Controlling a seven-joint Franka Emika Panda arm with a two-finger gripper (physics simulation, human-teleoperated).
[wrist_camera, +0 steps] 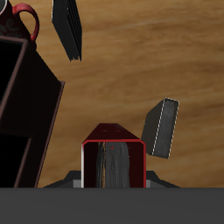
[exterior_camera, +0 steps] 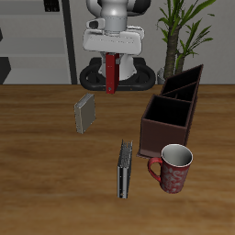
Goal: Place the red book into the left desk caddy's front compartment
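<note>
Red book (exterior_camera: 110, 73) in raised gripper (exterior_camera: 111, 64)

Even, soft rendered light; faint shadows, low resolution, no glare.

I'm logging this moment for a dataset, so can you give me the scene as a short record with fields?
held item: thin dark-red hardcover book, hanging upright, lifted off the table
hand: hand shut on the book
target: dark reddish-brown wooden desk caddy, compartments open-topped, nothing seen inside
on table: grey book; dark book with blue-grey spine; red mug in front of the caddy
task status: book not yet in caddy
</note>
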